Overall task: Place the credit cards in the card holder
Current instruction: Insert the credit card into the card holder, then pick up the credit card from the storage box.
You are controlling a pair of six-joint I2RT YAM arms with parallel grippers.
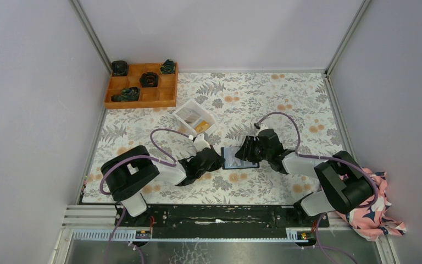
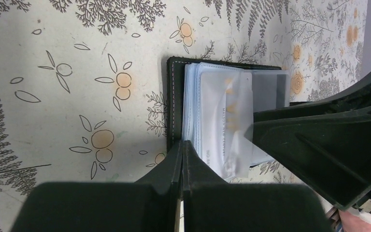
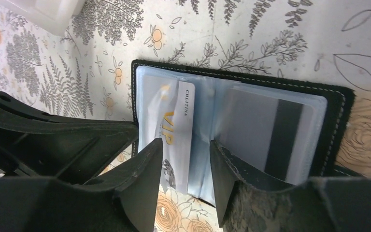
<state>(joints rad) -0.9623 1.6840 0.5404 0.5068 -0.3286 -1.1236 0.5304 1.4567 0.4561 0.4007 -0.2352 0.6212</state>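
While open, card holder (image 3: 340,116) flat.

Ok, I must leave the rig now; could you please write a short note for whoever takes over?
Left gripper: shut, tips at the edge of the open card holder.
Right gripper: open, above the holder, fingers either side of the white VIP card.
Done: a dark-striped card sits in a sleeve; the VIP card is partly in, askew.
Left to do: seat it, then load the cards from the white tray.
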